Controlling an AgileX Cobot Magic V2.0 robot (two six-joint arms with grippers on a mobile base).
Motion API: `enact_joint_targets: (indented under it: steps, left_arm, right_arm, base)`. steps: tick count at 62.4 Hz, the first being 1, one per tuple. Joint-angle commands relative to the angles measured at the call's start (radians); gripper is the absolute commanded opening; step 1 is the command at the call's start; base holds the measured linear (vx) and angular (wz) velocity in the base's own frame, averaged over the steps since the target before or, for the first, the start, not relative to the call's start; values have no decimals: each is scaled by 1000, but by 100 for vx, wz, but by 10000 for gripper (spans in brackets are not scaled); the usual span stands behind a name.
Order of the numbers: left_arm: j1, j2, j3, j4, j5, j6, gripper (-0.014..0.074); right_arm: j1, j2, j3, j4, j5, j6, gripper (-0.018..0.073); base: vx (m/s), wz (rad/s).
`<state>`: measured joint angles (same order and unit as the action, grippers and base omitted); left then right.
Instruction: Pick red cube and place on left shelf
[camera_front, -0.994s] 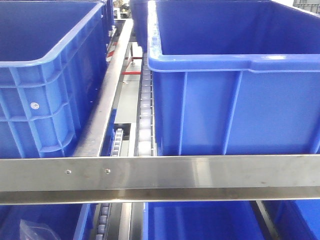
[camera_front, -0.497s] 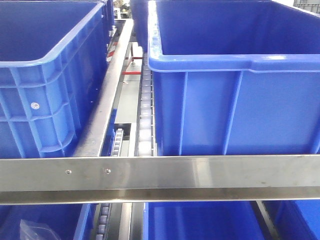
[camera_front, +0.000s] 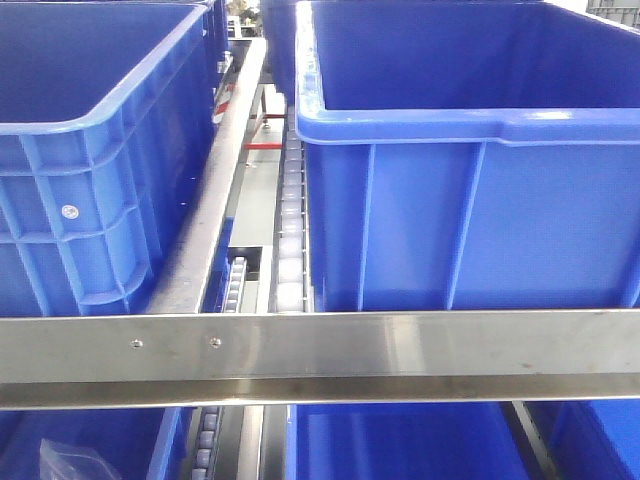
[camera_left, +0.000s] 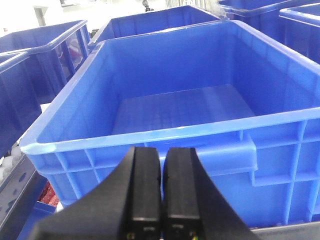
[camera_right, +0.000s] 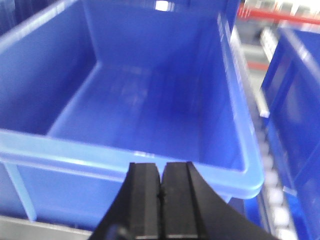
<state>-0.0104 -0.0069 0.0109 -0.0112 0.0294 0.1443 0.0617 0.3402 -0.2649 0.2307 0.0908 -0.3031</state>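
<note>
Across the front view, only blue plastic crates (camera_front: 470, 160) on a metal rack, parted by a strip of white rollers (camera_front: 290, 240) and fronted by a steel crossbar (camera_front: 320, 355). Presumably set on rollers so as to slide along the shelf, with the bar as a stop at the front edge. On a lower level, further blue bins and a scrap of clear plastic bag (camera_front: 70, 462) at bottom left.

From the left wrist: left claw (camera_left: 161, 190) pressed nearly together, only a thin slit between its black fingers, pinching nothing, poised just outside the near wall of an empty blue crate (camera_left: 165, 145). Bare ribbed floor inside, no contents. More crates behind and to either side.

From the right wrist: right claw (camera_right: 161, 197) pressed together as well, nothing between the fingers, hanging before the rim of another empty crate (camera_right: 130, 155); somewhat blurred. Rollers (camera_right: 272, 195) visible to the right of that crate, and a red bar (camera_right: 280, 14) far off at top right.

Nowhere in any view: red cube. Neither held nor lying in the crates shown; perhaps in a bin out of sight, though impossible to tell. Judged as the very start of the task, with the search for the block not yet done and both claws probably kept together simply as a resting pose.

No brand, label or legible writing anywhere; only a small round silver fastener (camera_front: 69, 212) on the left crate's wall and two screws (camera_front: 175, 343) in the crossbar.
</note>
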Motion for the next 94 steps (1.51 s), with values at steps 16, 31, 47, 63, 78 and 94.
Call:
enact_joint_targets:
  steps: [16,31,47,63,78,94]
  left_arm:
    - [-1,-3,22,-5,-90,1,106]
    - [-1,-3,22,-5,-90,1,106]
    - [-1,-3,22,-5,-90,1,106]
    - [-1,-3,22,-5,-90,1,106]
    - [-1,-3,22,-5,-90,1,106]
    - [-1,-3,22,-5,-90,1,106]
  right_arm:
    - [-86,-207,126,19,-114,-2,57]
    - [-87,-335,228,23,-115,-2,57]
    - [-88,-369,270,59,-117,-2,57]
    - [-88,-368,270,59,-116,-2,57]
    - [-88,-368,270,58,-113,-2,57]
    - [-88,-368,270,-194,-106,224,57]
  base:
    - [0,0]
    - [0,0]
    - [0,0]
    - [0,0]
    - [0,0]
    - [0,0]
